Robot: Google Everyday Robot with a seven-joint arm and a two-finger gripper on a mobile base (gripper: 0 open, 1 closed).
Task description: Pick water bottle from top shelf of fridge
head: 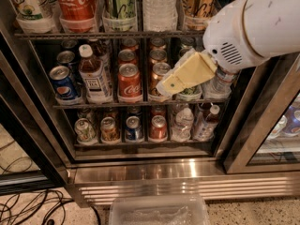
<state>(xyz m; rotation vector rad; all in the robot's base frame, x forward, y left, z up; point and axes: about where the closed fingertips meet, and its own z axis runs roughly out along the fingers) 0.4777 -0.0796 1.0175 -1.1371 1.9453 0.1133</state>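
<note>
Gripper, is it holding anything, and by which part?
Nothing is held: the cream gripper hangs before the middle-rack cans, and the large clear ribbed water bottle stands untouched on the dark wire top shelf.

The white arm [255, 25] enters from the upper right of the view, its bulky rounded wrist housing, with a small vent grille, filling that corner. From the housing's lower left end the cream-coloured gripper [174, 82] juts out, slanting down and to the left, its tip near the middle of the view.
</note>
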